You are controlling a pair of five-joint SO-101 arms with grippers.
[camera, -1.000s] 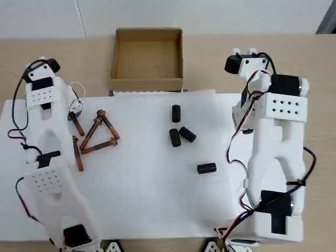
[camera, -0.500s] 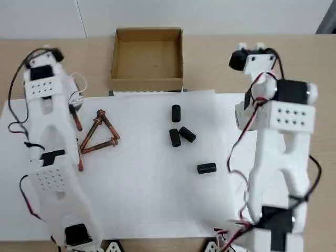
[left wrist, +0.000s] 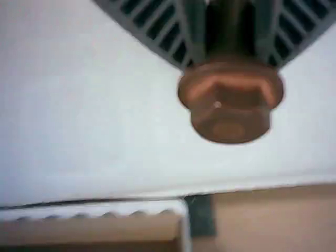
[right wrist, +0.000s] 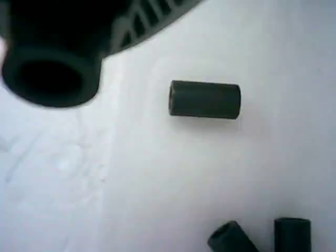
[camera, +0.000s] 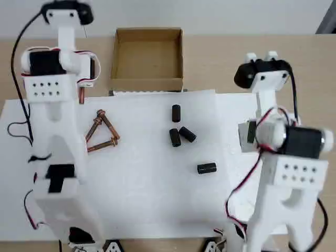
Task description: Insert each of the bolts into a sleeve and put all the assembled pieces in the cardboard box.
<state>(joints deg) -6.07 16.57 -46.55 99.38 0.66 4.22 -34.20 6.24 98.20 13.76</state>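
High view: the left arm stands tall along the left of the frame, its wrist at the upper left beside the cardboard box. A bolt hangs upright below that wrist, over the upper left corner of the white foam sheet. Three loose bolts lie in a triangle on the sheet, left of centre. Four sleeves lie right of centre, two of them just beside each other. The right arm stands bent at the right of the frame, its wrist over the sheet's right edge. The box sits on the tan counter at top centre

Left wrist view: the left gripper has its dark ribbed jaws closed on the bolt's shank, the flanged hex head facing the camera, above the sheet's edge and the box wall

Right wrist view: the right gripper is clamped on a black sleeve, hollow end toward the camera, above the sheet, where three other sleeves lie
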